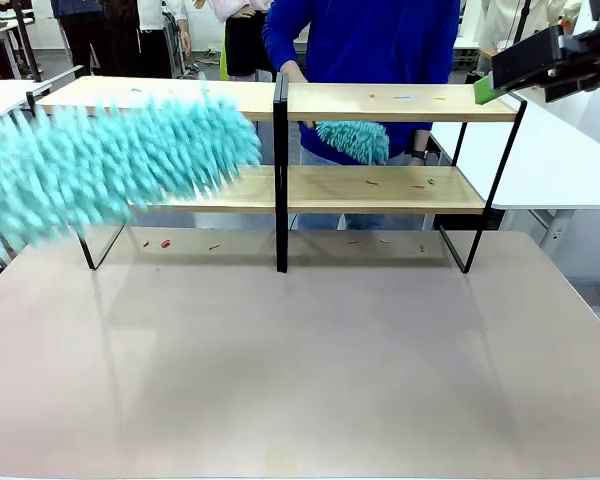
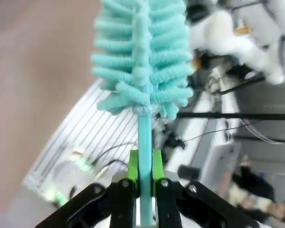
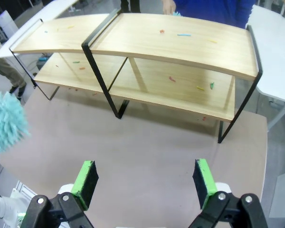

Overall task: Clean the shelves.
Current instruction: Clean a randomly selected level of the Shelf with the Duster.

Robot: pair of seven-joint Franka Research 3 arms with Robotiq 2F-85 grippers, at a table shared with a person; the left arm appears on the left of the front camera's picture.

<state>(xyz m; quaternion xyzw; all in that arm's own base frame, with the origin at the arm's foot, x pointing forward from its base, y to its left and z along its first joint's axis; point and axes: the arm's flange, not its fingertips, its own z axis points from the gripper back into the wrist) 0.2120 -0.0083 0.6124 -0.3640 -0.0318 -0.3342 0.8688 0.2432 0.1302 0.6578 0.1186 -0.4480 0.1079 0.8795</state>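
The wide two-tier shelves [image 1: 400,103] of light wooden boards in a thin black metal frame stand on the beige tabletop [image 1: 300,370]. The left gripper [image 2: 145,167] clenches the handle of a fluffy turquoise duster [image 1: 110,165], whose head is before their left half. The right gripper [image 3: 144,183] hangs released above their right end.

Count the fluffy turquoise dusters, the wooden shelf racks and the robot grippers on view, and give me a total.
Fluffy turquoise dusters: 2 (robot's duster, person's duster)
Light wooden two-tier shelves in a black metal frame: 1
Black two-finger grippers with green pads: 2 (left gripper, right gripper)
Total: 5
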